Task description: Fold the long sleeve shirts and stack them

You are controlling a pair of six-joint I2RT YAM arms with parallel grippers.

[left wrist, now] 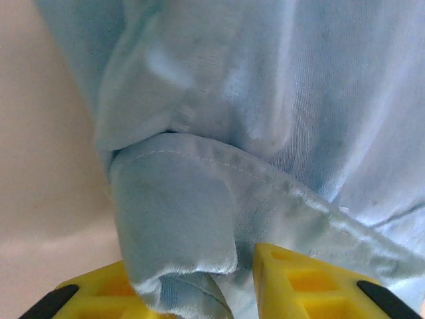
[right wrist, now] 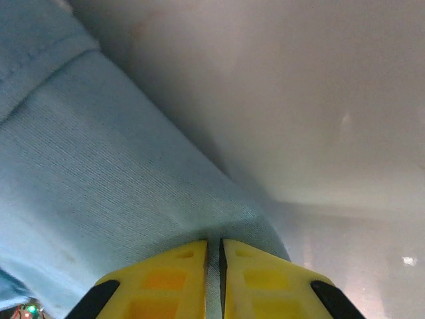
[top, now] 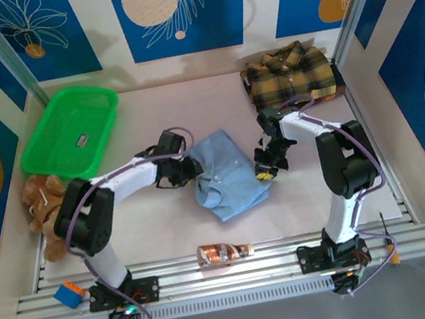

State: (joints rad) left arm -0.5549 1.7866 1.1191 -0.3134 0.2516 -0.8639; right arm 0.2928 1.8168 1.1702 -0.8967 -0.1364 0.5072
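Pale table (top: 172, 109), blue-patterned walls. Top view: light blue shirt (top: 227, 175) lying crumpled mid-table, left gripper (top: 190, 169) touching its left edge, right gripper (top: 266, 169) touching its right edge; plaid shirt (top: 290, 74) sitting folded far right, green basket (top: 54, 128) far left.
Left wrist view: yellow fingers (left wrist: 299, 286) pinching bunched blue fold.
Right wrist view: fingers (right wrist: 265, 272) nearly meeting, clamping thin blue hem.

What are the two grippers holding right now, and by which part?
Both hold the light blue shirt: the left gripper pinches a bunched fold at its left edge, the right gripper a thin edge at its right side.
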